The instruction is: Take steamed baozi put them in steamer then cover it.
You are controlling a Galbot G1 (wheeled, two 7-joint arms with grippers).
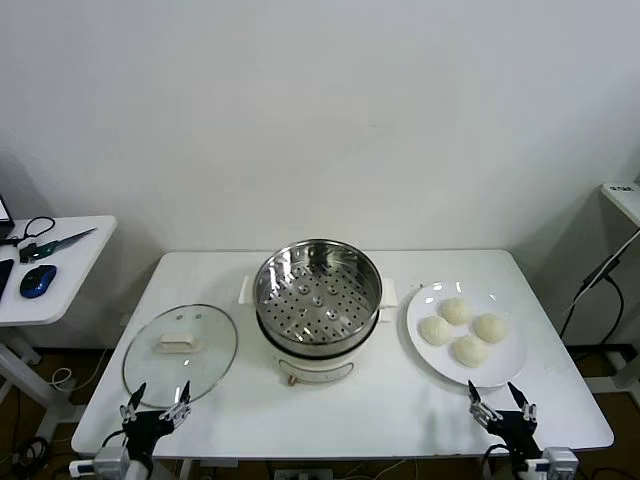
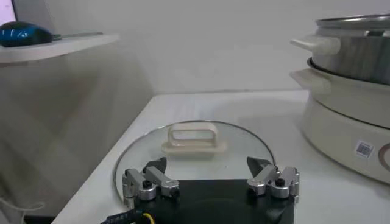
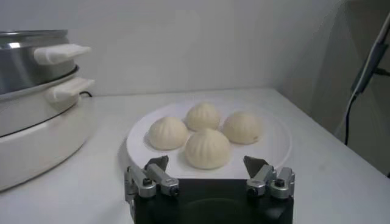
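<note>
Several off-white steamed baozi [image 1: 462, 329] lie on a flat white plate [image 1: 512, 368] at the table's right; they also show in the right wrist view [image 3: 208, 148]. The steel steamer [image 1: 318, 306] with its perforated tray stands uncovered at the table's middle, and shows in the left wrist view [image 2: 353, 91]. The glass cover [image 1: 180, 348] with a white handle lies flat at the left, handle up [image 2: 194, 137]. My left gripper [image 1: 157, 403] is open at the front edge just before the cover. My right gripper [image 1: 502, 401] is open at the front edge just before the plate.
A side desk [image 1: 50, 270] at the far left holds a blue mouse [image 1: 37, 281] and cables. A white stand [image 1: 625, 200] and a cable are at the far right. The white table [image 1: 330, 420] has bare surface in front of the steamer.
</note>
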